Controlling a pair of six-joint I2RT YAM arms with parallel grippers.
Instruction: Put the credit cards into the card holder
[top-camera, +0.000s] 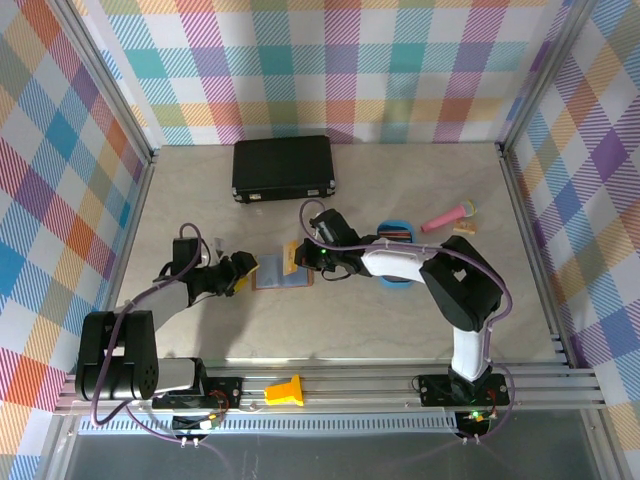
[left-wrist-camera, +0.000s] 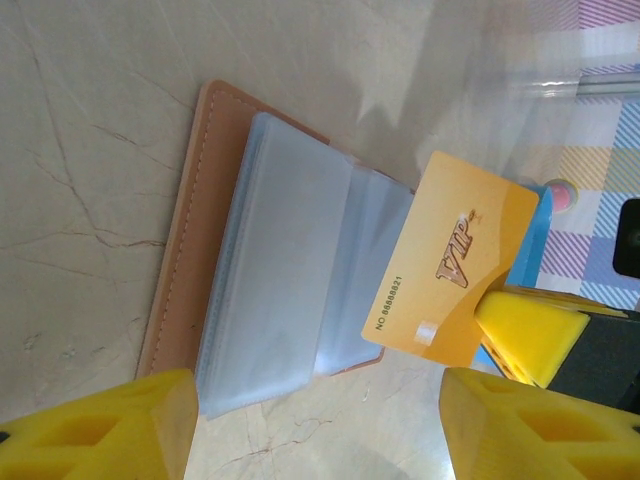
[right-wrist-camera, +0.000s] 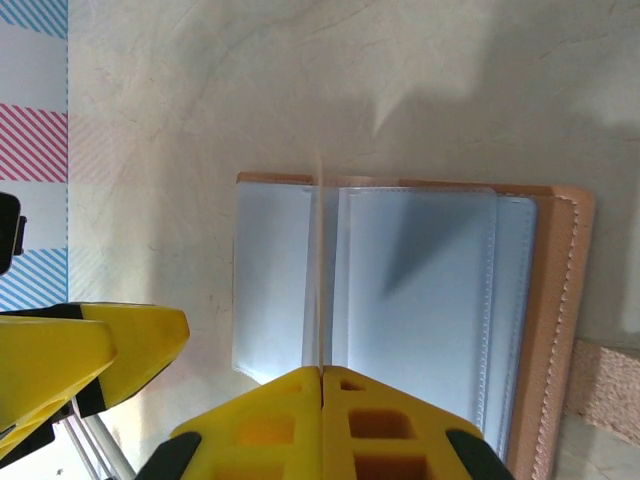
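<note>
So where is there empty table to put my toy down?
Bare spots: left of the black case, between it and the pink microphone, and on the near side of the card holder. Crowded: the middle, around the holder and blue tray.

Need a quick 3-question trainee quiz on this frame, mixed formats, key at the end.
1. True or false: the card holder is folded shut.
2. Which end effector grips the orange card? A left; B right; C neither.
3. What word is printed large on that card?
Key: 1 false, it lies open. 2 B, the right end effector is shut on it. 3 VIP.
</note>
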